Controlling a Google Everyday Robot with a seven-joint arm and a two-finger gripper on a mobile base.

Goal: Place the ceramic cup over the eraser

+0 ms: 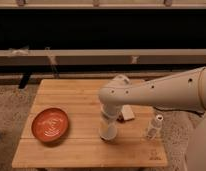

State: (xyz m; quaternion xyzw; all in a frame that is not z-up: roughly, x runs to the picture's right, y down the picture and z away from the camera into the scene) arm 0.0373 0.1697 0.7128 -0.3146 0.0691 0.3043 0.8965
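My wrist is the small white part at the end of my arm, over the front middle of the wooden table [71,95]. Its lower end is well above the tabletop. My gripper [108,120] points straight down and is opening. The black eraser is hidden; I cannot tell whether it lies under the gripper. The big white arm reaches in from the right and covers the table's right middle.
A red-orange plate [50,124] lies at the front left. A red-and-white lumpy object [127,113] lies just right of the gripper. A small clear bottle with a white cap [155,126] stands near the right edge.
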